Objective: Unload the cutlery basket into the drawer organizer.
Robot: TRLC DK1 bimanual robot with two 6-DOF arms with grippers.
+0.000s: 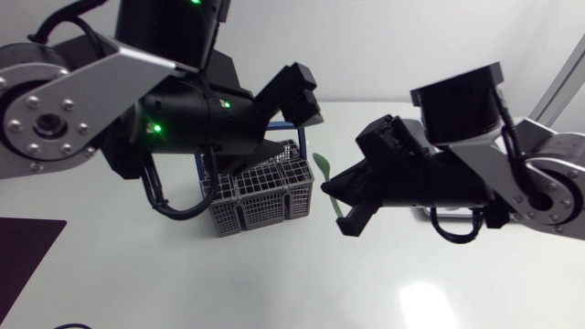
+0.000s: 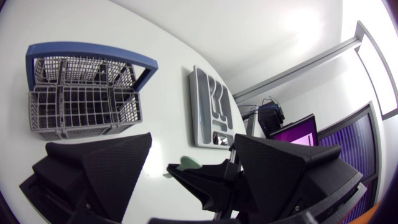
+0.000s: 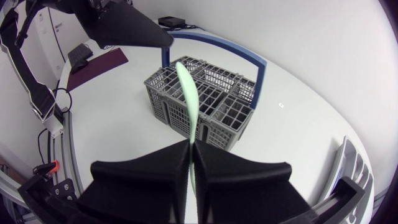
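Clamping a pale green utensil (image 3: 186, 93) by its lower end, the right pincer (image 3: 190, 148) has both fingers pressed tight together on it. The utensil stands up out of them, leaning a little; it is a spoon. It is held in the air just beside the grey wire cutlery basket (image 1: 265, 196), on the side facing the right arm and clear of the rim. The basket, with its blue hoop handle (image 3: 249, 59), stands upright on the white worktop (image 1: 183, 283), left of the middle and nearer the far edge than the near one. The left pincer (image 1: 304, 96) hangs high on the basket's near side, its fingers spread wide and holding nothing. The grey drawer organizer (image 2: 211, 109) lies flat close to the worktop's edge, well apart from the basket. In the left wrist view the right pincer with its green utensil is between the camera and the organizer.
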